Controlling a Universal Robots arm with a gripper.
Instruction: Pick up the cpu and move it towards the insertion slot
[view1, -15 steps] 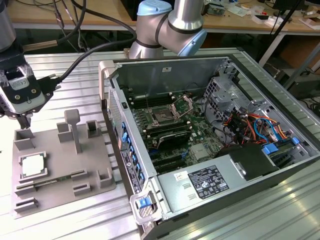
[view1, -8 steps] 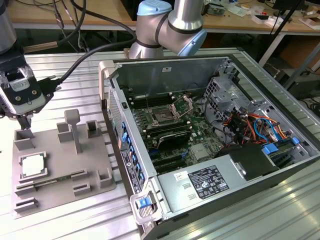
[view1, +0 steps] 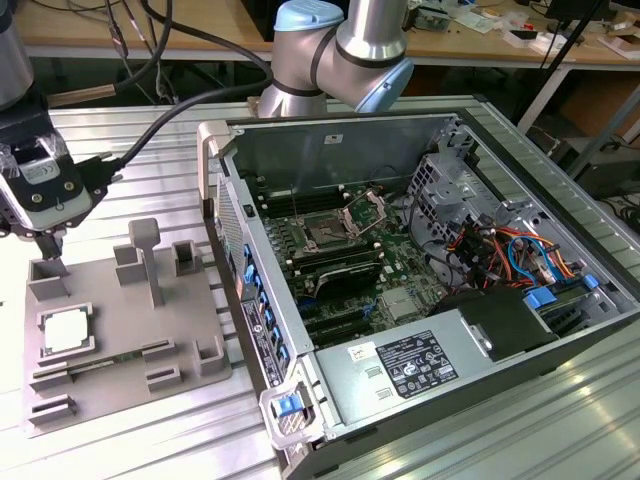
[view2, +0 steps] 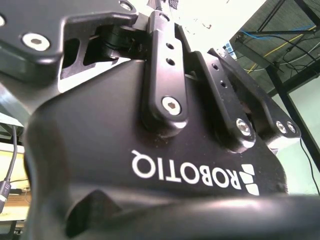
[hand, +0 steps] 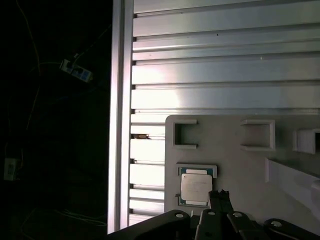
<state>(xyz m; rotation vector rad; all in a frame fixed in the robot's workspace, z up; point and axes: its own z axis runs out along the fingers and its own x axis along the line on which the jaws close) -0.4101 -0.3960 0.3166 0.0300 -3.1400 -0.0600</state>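
Fingers (view1: 47, 250) look pinched together with nothing held. They hang over the tray (view1: 130, 330) at its far corner on the exterior view's left, near the cpu (view1: 68, 330) but not touching it. Cpu lies flat in a shallow square seat on the tray.

Risks, as I judge them:
- Closed fingers brought down like this would land on the cpu's lid instead of straddling it, and could scratch it or press it askew.
- Cpu is thin and sits low in its seat, so there is little edge to grip. A shallow or off-centre pinch could let it tilt, slip or drop.
- Raised blocks crowd the seat. A finger could catch one and shove the tray; cannot tell whether the tray is fixed down.
- Slot (view1: 328, 232) is well apart from the cpu, down inside the open case (view1: 300, 330) on the board, beyond the case wall. A low carry could clip that wall.
- A tilted cpu reaching the slot could foul the bracket (view1: 365, 212) standing beside it.

Tabletop (view1: 150, 150) is ribbed aluminium, pale, with glare in patches. Tray and case sit on it side by side. Case is packed with cables, a drive cage and a power supply. Arm (view1: 340, 50) stands behind the case. Room behind has wooden benches with loose cables and clutter.
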